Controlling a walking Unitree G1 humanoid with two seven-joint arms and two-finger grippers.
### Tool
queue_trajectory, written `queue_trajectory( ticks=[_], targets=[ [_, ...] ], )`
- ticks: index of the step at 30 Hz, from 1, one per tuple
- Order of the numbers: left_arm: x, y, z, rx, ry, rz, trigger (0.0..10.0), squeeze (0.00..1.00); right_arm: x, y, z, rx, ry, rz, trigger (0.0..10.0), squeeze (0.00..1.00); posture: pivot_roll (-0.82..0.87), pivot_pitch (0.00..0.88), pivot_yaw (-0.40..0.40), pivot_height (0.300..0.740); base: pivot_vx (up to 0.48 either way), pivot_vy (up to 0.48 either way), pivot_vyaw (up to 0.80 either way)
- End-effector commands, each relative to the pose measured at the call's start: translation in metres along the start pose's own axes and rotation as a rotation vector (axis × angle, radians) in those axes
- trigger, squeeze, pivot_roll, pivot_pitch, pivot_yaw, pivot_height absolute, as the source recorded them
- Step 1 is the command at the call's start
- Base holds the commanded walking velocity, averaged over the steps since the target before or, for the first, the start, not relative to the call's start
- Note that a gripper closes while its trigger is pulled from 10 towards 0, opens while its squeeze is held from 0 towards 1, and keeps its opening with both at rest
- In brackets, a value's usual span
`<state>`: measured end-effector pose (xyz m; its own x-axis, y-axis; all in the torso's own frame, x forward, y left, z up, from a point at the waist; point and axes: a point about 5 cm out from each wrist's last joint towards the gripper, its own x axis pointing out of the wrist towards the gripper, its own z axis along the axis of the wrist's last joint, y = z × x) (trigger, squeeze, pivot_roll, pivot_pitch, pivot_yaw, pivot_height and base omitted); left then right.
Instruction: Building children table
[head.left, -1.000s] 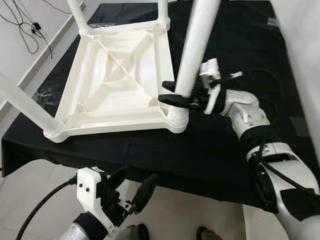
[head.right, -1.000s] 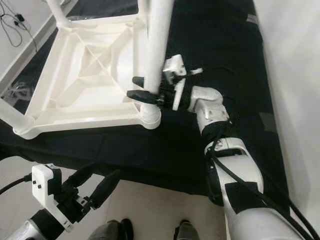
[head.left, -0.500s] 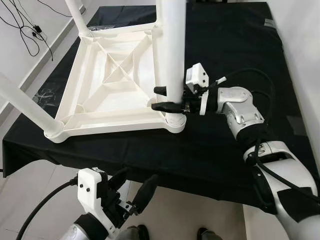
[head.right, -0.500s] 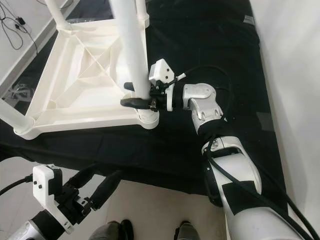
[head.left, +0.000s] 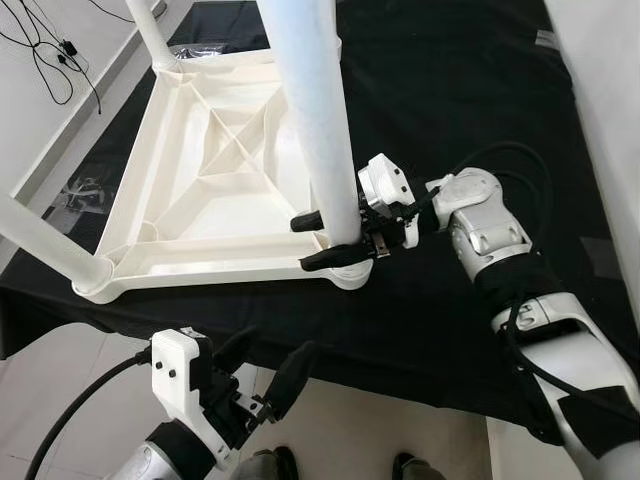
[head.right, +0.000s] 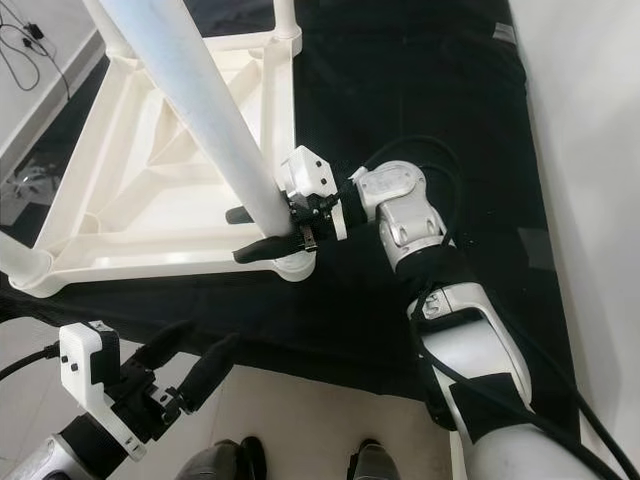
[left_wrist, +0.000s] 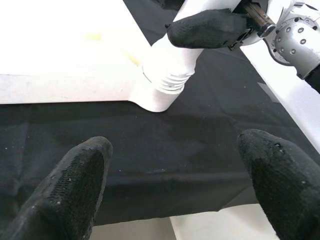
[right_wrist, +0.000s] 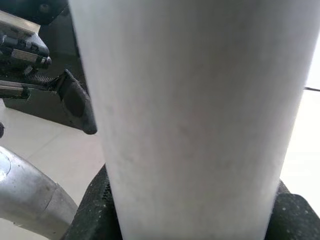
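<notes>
While the upturned tabletop (head.left: 215, 190) lies on the black cloth (head.left: 470, 110) near its front edge, right gripper (head.left: 325, 238) clamps the leg (head.left: 315, 120) just above the near-right corner socket (head.left: 345, 272). Left gripper (head.left: 270, 375) hangs spread wide below the cloth's edge (bare cloth right of the tabletop).

One overturned white tabletop (head.left: 215, 190) is carrying four visible legs: upper left (head.left: 150, 30), lower left (head.left: 45, 245), centre (head.left: 310, 110), far-right corner. Two grippers (head.left: 325, 240) (head.left: 265, 375) are showing.

Table leg (head.left: 310, 110) top, beyond frame
</notes>
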<state>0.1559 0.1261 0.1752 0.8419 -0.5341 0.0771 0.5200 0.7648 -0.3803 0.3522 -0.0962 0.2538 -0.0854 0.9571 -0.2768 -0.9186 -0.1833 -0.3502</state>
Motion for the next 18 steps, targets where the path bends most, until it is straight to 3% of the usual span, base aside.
queue_trajectory(
  ticks=[1,2,7,11,15,16,17,18],
  targets=[
    [-0.003,0.002,-0.004,-0.003,0.038,0.015,10.0,0.00,0.014,0.016,-0.030,0.161,0.030,0.078,10.0,0.00,0.12,0.288,0.070,0.740,0.000,0.000,0.00],
    [-0.002,0.003,-0.004,-0.004,0.034,0.017,10.0,0.00,0.022,0.008,-0.035,0.241,-0.001,-0.059,10.0,0.00,0.11,0.289,0.066,0.740,0.000,0.000,0.00],
    [-0.002,0.003,-0.003,-0.006,0.031,0.019,10.0,0.00,0.030,0.010,-0.047,0.325,0.011,-0.169,10.0,0.00,0.11,0.288,0.065,0.740,0.000,0.000,0.00],
    [-0.003,0.005,-0.004,-0.006,0.031,0.024,10.0,0.00,0.052,0.029,-0.073,0.487,0.019,-0.395,10.0,0.00,0.10,0.290,0.056,0.740,0.000,0.000,0.00],
    [-0.003,0.005,-0.004,-0.006,0.032,0.026,10.0,0.00,0.057,0.034,-0.076,0.509,0.015,-0.452,10.0,0.00,0.10,0.290,0.056,0.740,0.000,0.000,0.00],
    [-0.004,0.006,-0.004,-0.004,0.034,0.031,10.0,0.00,0.066,0.047,-0.085,0.516,0.087,-0.661,10.0,0.00,0.11,0.286,0.043,0.740,0.000,0.000,0.00],
    [-0.004,0.008,-0.005,-0.002,0.034,0.035,10.0,0.00,0.075,0.072,-0.090,0.503,0.190,-0.841,10.0,0.00,0.10,0.282,0.040,0.740,0.000,0.000,0.00],
    [-0.004,0.008,-0.005,-0.002,0.034,0.035,10.0,0.00,0.075,0.072,-0.090,0.503,0.190,-0.841,10.0,0.00,0.10,0.282,0.040,0.740,0.000,0.000,0.00]
  ],
)
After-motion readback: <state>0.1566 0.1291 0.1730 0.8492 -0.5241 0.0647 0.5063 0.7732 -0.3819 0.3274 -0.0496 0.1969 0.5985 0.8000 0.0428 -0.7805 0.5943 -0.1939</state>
